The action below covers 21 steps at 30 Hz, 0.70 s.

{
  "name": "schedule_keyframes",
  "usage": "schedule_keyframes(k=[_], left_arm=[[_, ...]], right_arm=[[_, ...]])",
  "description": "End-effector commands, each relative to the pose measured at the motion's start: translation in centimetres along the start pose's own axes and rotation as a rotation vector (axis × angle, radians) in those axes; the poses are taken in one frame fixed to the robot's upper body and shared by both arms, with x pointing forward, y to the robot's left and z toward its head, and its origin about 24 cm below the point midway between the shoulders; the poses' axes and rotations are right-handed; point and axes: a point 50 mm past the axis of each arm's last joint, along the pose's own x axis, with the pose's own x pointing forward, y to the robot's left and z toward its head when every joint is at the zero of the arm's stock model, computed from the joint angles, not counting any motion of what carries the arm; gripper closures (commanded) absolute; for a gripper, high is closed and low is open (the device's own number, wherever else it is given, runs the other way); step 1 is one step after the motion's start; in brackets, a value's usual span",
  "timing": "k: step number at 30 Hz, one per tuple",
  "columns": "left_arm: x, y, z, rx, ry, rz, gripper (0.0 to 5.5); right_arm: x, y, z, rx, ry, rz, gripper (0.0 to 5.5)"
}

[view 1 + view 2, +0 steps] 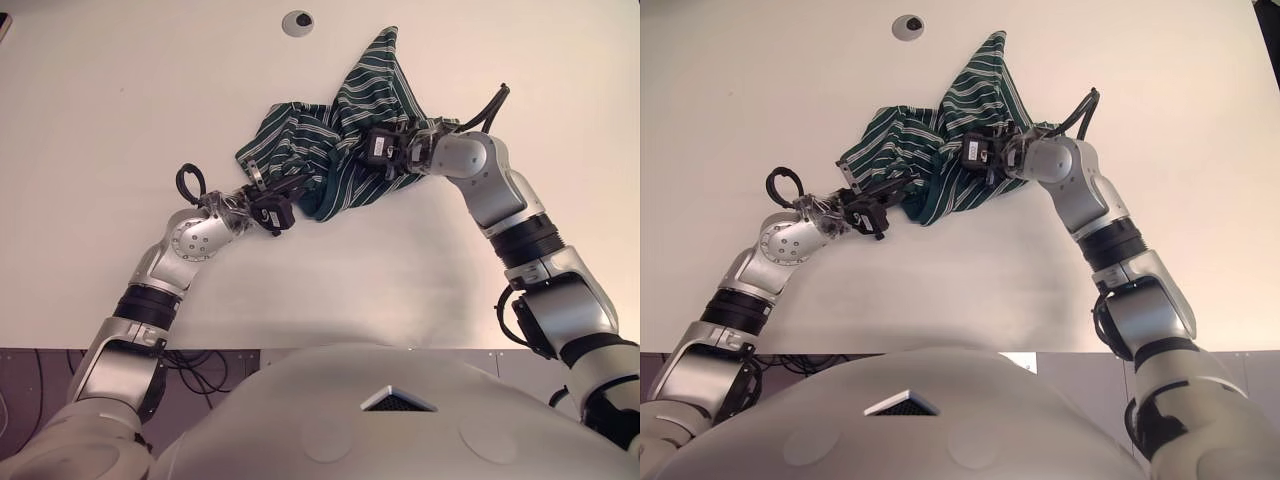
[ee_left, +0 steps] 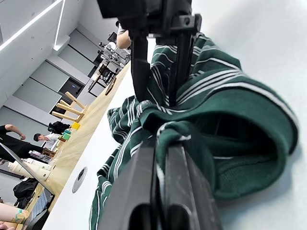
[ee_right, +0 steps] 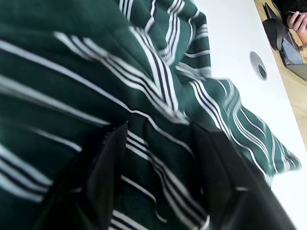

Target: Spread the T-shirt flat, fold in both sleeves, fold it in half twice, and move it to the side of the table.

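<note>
T-shirt (image 1: 345, 110), position? (A)
Bunched on the white table (image 1: 120, 130), heaped between the two grippers. (B)
Left gripper (image 2: 161, 146)? (A)
Clenched, pinching a fold of the T-shirt at its tips. Right gripper (image 3: 160, 139): released, fingers (image 3: 108, 163) spread, striped T-shirt cloth between and beneath them. (B)
</note>
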Motion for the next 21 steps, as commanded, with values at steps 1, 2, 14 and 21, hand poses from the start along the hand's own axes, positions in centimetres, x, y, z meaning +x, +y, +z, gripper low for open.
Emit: schedule_keyframes(k=[1, 2, 14, 21], left_arm=[[-0.6, -1.4, -0.9, -0.016, 0.068, -0.07, 5.5], [-0.6, -1.4, -0.9, -0.016, 0.07, -0.068, 5.5], [-2.1, -0.3, -1.8, -0.11, 0.101, 0.001, 5.5], [-4.6, 2.9, -1.6, -0.264, 0.042, 0.148, 5.5]], right_arm=[[-0.4, 0.4, -0.5, -0.036, 0.029, 0.041, 3.94], [-0.5, 0.5, -0.7, -0.037, 0.033, 0.055, 4.15], [-5.2, 0.0, -0.5, 0.231, -0.198, -0.116, 5.48], [-12.2, -1.0, 0.2, 0.317, -0.386, -0.205, 5.48]])
